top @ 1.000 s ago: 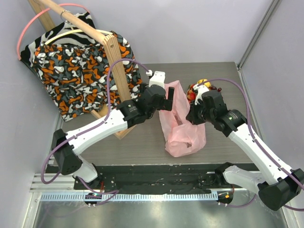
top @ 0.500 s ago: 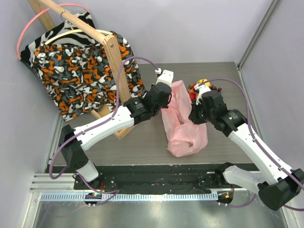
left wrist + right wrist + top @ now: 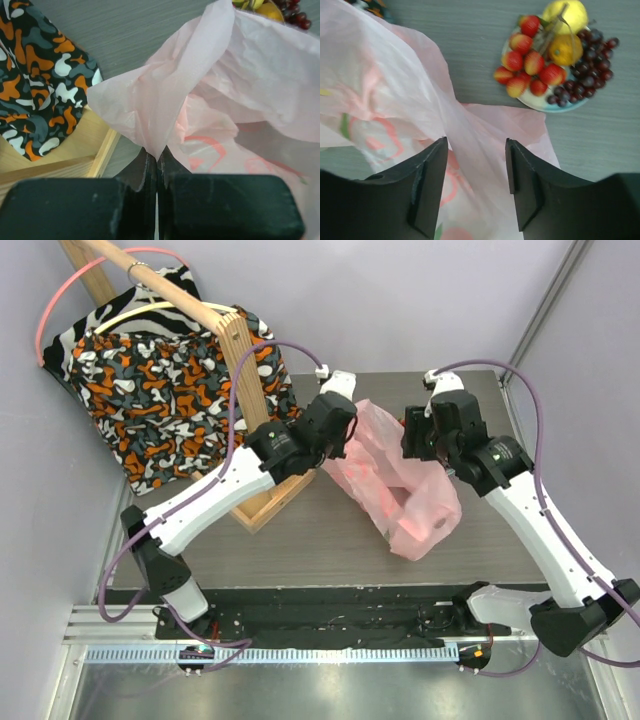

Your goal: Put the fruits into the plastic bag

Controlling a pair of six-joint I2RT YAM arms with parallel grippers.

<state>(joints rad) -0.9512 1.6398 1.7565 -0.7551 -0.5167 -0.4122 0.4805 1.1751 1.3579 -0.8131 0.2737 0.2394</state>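
Fingers (image 3: 140, 172) of left gripper (image 3: 158, 160) pinched tight on plastic bag (image 3: 400, 490) edge fold. Right gripper (image 3: 476, 145) parted, bag film between, unclamped. All fruits (image 3: 545, 60) on plate (image 3: 555, 109) just beyond bag; right gripper nearer.

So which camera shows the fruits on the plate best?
The right wrist view: the fruits lie unobstructed on their plate, each kind distinct. The left wrist view catches only a sliver at its top edge; overhead, the right arm hides them.
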